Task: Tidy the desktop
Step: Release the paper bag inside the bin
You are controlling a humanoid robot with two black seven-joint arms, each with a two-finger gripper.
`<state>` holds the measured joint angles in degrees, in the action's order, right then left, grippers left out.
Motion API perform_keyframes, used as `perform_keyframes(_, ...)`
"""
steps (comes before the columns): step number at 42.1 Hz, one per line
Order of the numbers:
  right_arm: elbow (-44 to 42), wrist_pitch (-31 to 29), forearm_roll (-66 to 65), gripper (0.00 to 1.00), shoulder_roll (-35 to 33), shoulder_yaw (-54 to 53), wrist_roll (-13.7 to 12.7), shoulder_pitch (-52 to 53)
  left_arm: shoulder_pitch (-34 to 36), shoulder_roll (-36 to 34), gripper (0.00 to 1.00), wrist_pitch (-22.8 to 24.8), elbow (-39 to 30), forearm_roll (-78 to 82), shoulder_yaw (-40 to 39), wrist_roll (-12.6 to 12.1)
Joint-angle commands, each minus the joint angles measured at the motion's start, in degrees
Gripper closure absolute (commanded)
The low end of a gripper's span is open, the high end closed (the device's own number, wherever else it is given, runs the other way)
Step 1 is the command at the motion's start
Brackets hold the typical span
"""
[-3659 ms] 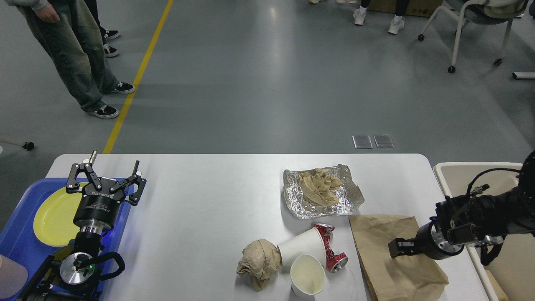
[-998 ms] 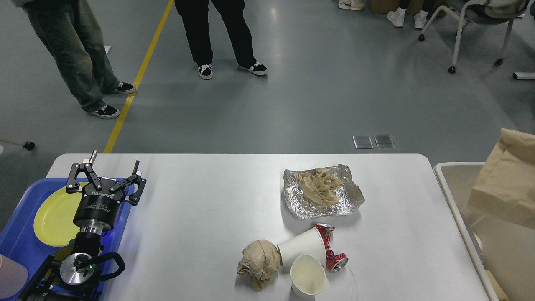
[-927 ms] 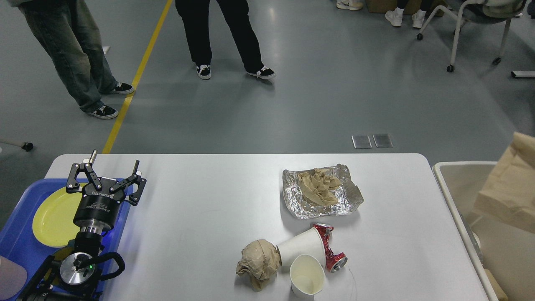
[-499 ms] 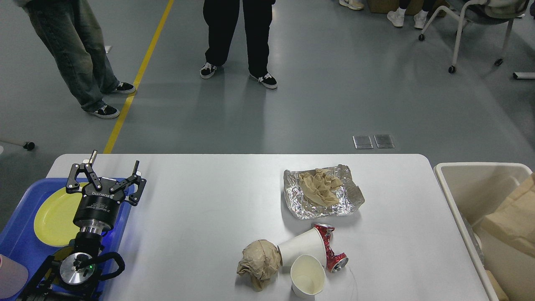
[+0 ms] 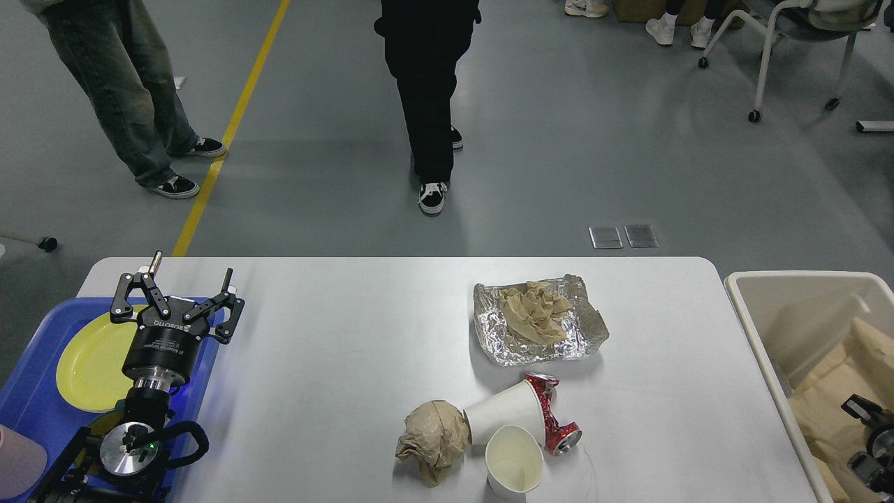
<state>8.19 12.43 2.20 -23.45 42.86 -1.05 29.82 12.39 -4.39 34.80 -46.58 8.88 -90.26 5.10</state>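
Up at the left, the left pincer (image 5: 183, 288) hangs with its two fingers spread wide and nothing between them, poised over the inner edge of a blue tray (image 5: 28, 391) that holds a yellow plate (image 5: 87, 363). The tray sits at the left end of the worktop (image 5: 349, 363), the broad white surface with rounded corners that fills the lower middle of the view.

Further right on the worktop lies a sheet of crumpled foil (image 5: 580, 332) with a wad of tan paper (image 5: 534, 311) resting in it. Nearer the front edge is a small cluster: a brown paper ball (image 5: 433, 436) touching a white paper cup (image 5: 506, 412) tipped on its side, a second white cup (image 5: 515, 469) standing upright just in front of it, and a crushed red can (image 5: 553, 416) pressed against the tipped cup's right side.

Beyond the right end of the worktop stands a cream bin (image 5: 796, 283) with brown paper (image 5: 831, 405) lying inside it. Dark parts of the right arm show low in the bin at the view's edge (whether they include the right pincer, and how it stands, I cannot tell).

On the grey floor past the worktop, people's legs stand by a yellow line (image 5: 230, 126).
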Motion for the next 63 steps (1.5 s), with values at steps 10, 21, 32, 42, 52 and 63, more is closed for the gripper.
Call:
perform_keyframes(10,0.5,-0.2,0.1,1.0,1.4,-0.5,0.0,0.0,0.0,0.0,0.04,0.0,0.0,0.0,0.0,0.0)
perform_keyframes(21,0.6,-0.1,0.1,1.0,2.4,-0.5,0.0,-1.6,0.0,0.0,0.04,0.0,0.0,0.0,0.0,0.0)
perform_keyframes(32,0.6,0.0,0.1,0.42,1.9,-0.5,0.2,-1.4,0.0,0.0,0.04,-0.1,0.0,0.0,0.0,0.0)
perform_keyframes(42,1.1,-0.2,0.0,0.0,2.1,-0.5,0.3,-0.9,0.0,0.0,0.04,0.0,0.0,0.0,0.0,0.0)
perform_keyframes(52,3.7,-0.8,0.0,0.0,1.1,-0.3,0.3,1.6,0.0,0.0,0.04,0.0,0.0,0.0,0.0,0.0)
perform_keyframes(63,19.5,-3.6,-2.7,0.0,-7.9,6.0,0.3,16.2,0.0,0.0,0.04,0.0,0.0,0.0,0.0,0.0)
